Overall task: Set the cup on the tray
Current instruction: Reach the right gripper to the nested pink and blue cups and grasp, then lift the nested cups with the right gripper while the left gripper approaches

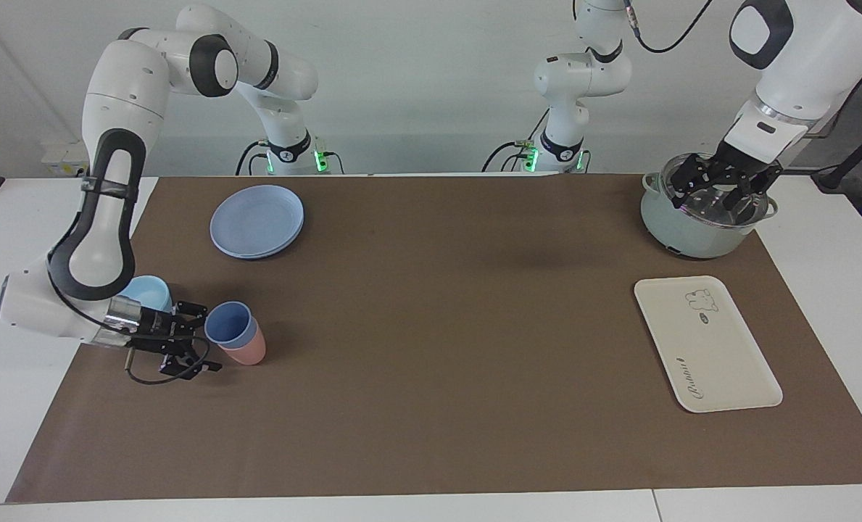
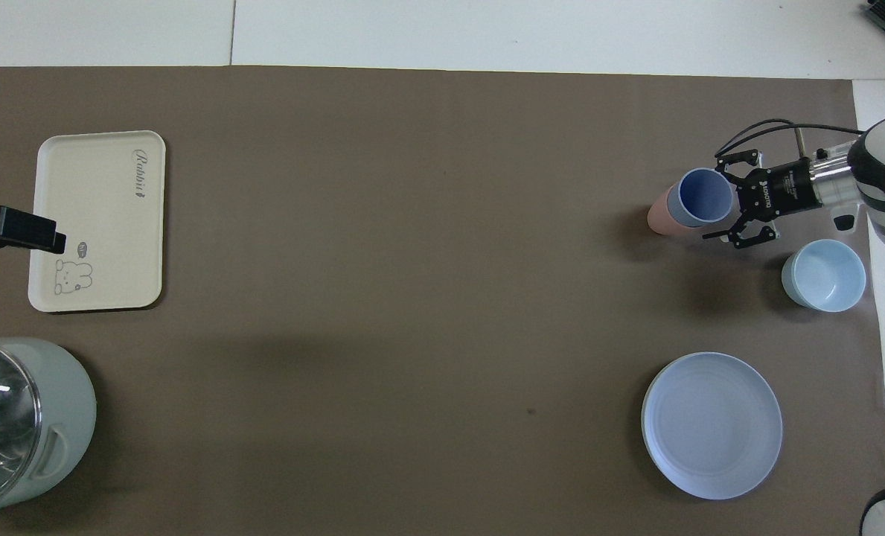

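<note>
Two cups are figuring here: the blue cup (image 1: 229,323) is standing toward the right arm's end of the table and appears to be sitting nested in a pink cup (image 1: 246,351).

The right gripper (image 1: 202,338) is sitting low just beside the cup, on the side toward the right arm's end. Its fingers are standing spread, tips flanking the rim and gripping nothing. Whether a tip is touching the cup is not showing.

Handling, as judged: the cup is looking like light, stiff, smooth plastic, tapered and without a handle. A side pinch across the upper wall is looking soundest. The pink cup may be lifting with it if the two are wedged together.

The tray (image 1: 706,348) is lying well apart from the cup, toward the left arm's end, and is carrying nothing.

The left gripper (image 1: 720,190) is waiting over the tray's edge, also well apart from the cup, fingers spread.

Hidden: the pink cup is covering the cup's lower wall and base, so how deeply the cup is seated cannot be told.
</note>
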